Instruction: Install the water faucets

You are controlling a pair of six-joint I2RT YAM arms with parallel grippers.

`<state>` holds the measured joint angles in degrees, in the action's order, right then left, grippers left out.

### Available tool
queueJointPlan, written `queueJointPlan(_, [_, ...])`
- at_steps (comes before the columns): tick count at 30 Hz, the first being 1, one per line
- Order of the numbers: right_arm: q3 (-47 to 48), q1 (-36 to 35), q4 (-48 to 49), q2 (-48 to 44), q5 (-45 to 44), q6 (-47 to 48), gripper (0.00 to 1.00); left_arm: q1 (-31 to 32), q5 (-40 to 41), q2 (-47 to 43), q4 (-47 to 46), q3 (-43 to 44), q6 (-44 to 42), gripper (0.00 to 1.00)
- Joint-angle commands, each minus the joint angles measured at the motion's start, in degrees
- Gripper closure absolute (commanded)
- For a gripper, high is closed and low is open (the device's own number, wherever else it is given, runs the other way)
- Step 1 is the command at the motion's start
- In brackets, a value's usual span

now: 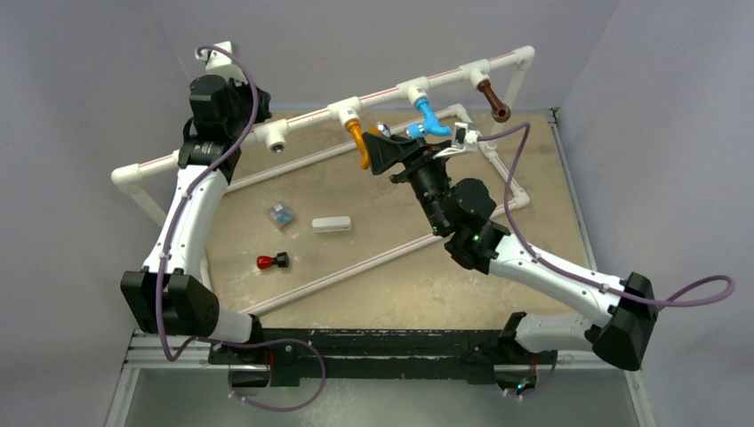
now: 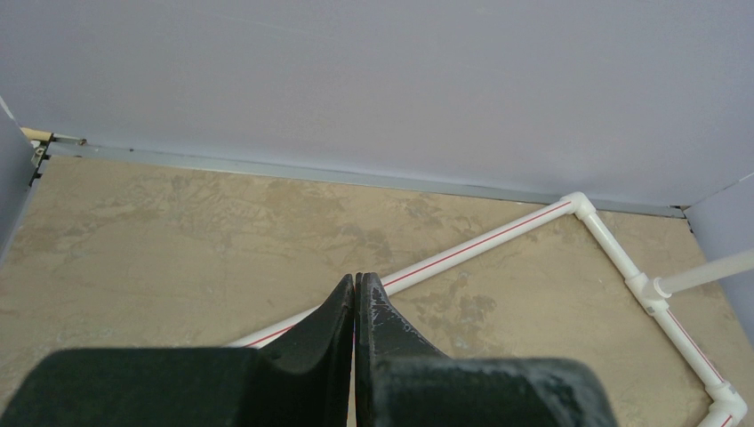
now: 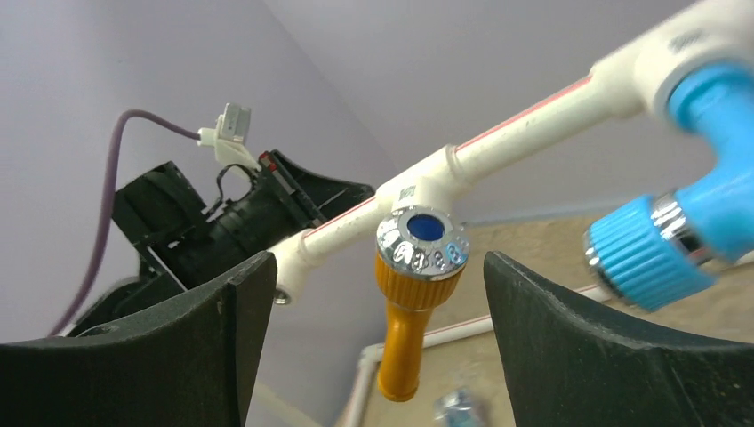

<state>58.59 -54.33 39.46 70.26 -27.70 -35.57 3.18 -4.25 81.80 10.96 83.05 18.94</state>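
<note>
the left arm climbs from its base along the left side, elbow low and near, forearm reaching to the far left corner. the left gripper is closed, its two fingers pressed flat together. the right arm folds at a low elbow on the right and stretches toward the far middle, wrist tilted upward. the right gripper stands wide open.
</note>
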Motion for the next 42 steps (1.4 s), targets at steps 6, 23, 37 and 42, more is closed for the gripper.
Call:
queueJointPlan(6, [7.94, -0.21, -7.96, -3.66, 2.47, 43.03, 0.15, 0.14, -0.15, 3.01, 9.00, -3.24, 0.57, 1.00])
queueJointPlan(23, [1.66, -9.50, -17.32, -3.93, -0.53, 115.78, 0.21, 0.07, -0.10, 2.77, 9.11, -3.24, 0.49, 1.00])
queueJointPlan(37, [10.09, -4.50, -7.78, -4.03, 5.47, 67.36, 0.34, 0.13, -0.24, 2.74, 9.15, -3.24, 0.55, 1.00])
queueJointPlan(42, [12.93, -1.82, -8.11, -2.24, 4.63, 43.70, 0.35, 0.12, -0.35, 2.73, 9.15, -3.24, 0.57, 1.00])
